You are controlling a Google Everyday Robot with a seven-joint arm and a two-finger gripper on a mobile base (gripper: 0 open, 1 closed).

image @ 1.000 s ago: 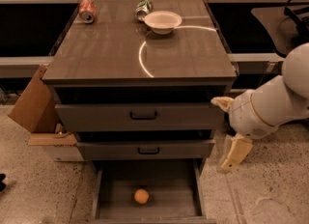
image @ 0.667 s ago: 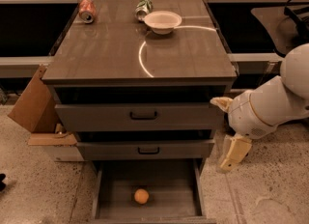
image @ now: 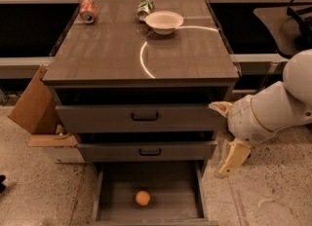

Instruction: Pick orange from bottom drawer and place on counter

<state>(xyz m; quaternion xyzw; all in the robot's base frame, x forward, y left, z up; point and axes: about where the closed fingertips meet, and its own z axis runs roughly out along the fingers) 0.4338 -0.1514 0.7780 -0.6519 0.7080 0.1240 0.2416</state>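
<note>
The orange [image: 143,198] sat on the plain grey floor of the bottom drawer [image: 187,191], close to the front edge and roughly midway between the side walls, touching neither. And that drawer was pulled right out, so the fruit lay open to a reach from above.

Over on the right, the gripper [image: 222,140] hung off the cabinet's right side, level with the two upper drawers, above the open one and well apart from the orange. Its two tan fingers [image: 234,159] stood spread with nothing between them: an empty, open hand.

Up top, the counter [image: 117,54] carried a white bowl [image: 164,22] near the back edge, a crumpled red can [image: 87,10] at the back left corner, and a second crushed can [image: 144,9] just beside the bowl. The front half was bare except for the curved white line.

So, by my reading, access was sorted and nothing else: no grasp made, no lift, no placing. What remained was the whole carry. The gripper had to swing left over the drawer, drop low between the walls, close on a round, smooth fruit that could roll, then rise past the upper drawer fronts to the counter.
</note>
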